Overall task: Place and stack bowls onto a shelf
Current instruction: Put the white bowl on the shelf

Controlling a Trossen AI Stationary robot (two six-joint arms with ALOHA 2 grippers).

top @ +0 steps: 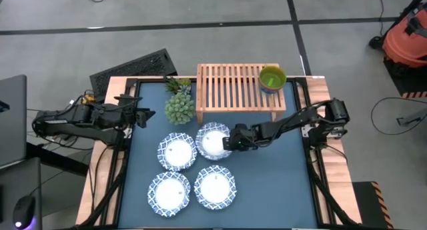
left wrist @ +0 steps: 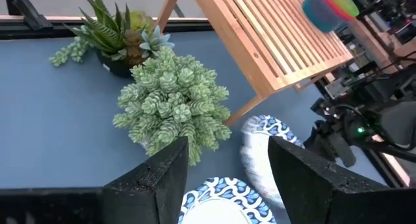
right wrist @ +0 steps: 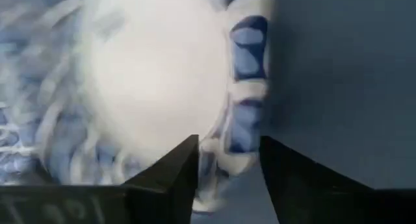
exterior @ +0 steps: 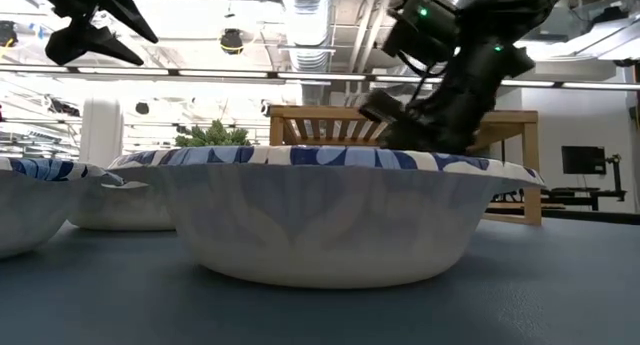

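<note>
**Rim of a patterned bowl straddled by the right gripper**

Four patterned bowls are seen on the blue mat in the lower middle of the high view, set as a two-by-two group. The upper right bowl (top: 213,141) is the one being addressed: the right gripper (top: 233,139) is placed at its right-hand edge, and in the right wrist view the blue-and-white rim (right wrist: 244,87) is seen running between the two dark fingers (right wrist: 175,178), one inside the bowl and one outside. The jaws are spread on either side of the rim; a firm pinch is not yet shown.

The shelf (top: 237,90) is found at the upper centre of the high view, with a stack of small bowls (top: 272,78), green on top, on its right end. Two plants (top: 179,105) stand to its left.

The bowl is judged to be light and thin-walled, probably a disposable kind, so some flex at the rim is to be expected and a hard squeeze could buckle it. The rolled rim is the sensible hold, taken deep enough that the wall, not just the lip, is caught. A smooth coating may allow slipping or tilting when lifted from one side.

The left gripper (top: 141,115) is held aloft at the left of the mat, jaws spread and empty.
</note>
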